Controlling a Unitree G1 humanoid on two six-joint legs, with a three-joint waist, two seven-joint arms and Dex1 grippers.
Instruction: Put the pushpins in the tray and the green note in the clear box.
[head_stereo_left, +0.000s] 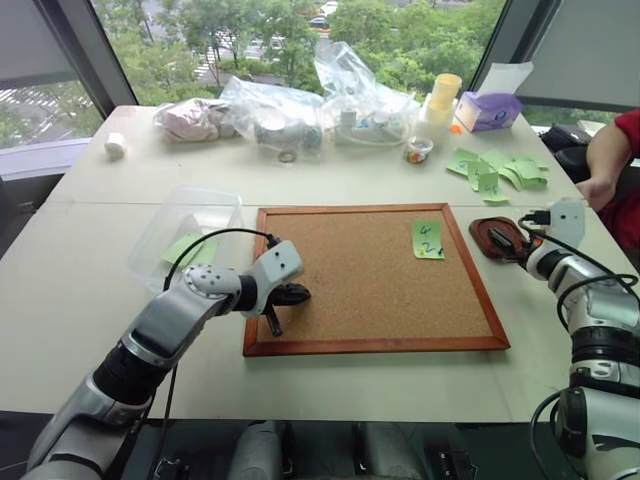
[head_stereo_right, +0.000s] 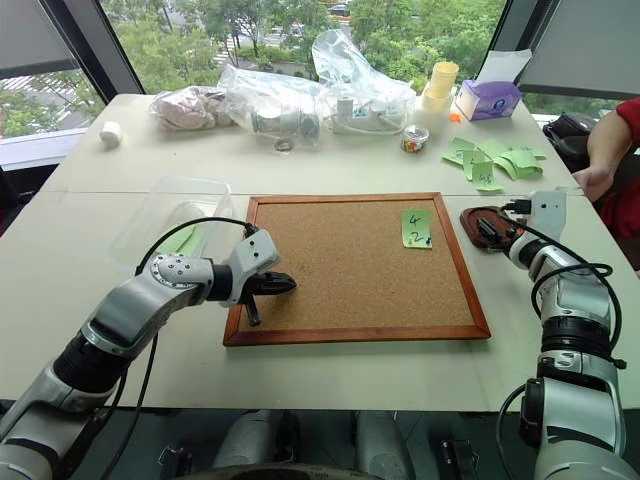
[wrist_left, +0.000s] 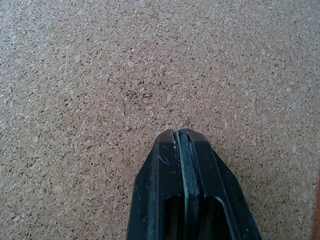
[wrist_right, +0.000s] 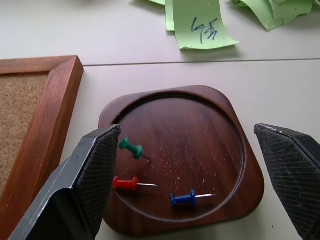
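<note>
Three pushpins, green (wrist_right: 131, 148), red (wrist_right: 125, 183) and blue (wrist_right: 183, 198), lie in the dark wooden tray (wrist_right: 235, 125). My right gripper (wrist_right: 187, 135) hangs just over the tray, open wide with nothing between its fingers. The green note (head_stereo_left: 427, 239) marked "4" over "2" lies on the cork board's far right part. The clear box (head_stereo_left: 190, 190) stands to the left of the board, with a green slip inside. My left gripper (head_stereo_left: 285, 297) is shut and empty, low over the board's near left corner.
The wood-framed cork board (head_stereo_left: 370, 280) fills the table's middle. Loose green slips (head_stereo_left: 500, 170) lie behind the tray. Plastic bags (head_stereo_left: 300, 110), a purple tissue box (head_stereo_left: 488, 110) and a small cup (head_stereo_left: 418, 150) line the back. A person's arm (head_stereo_left: 610, 160) rests at the right edge.
</note>
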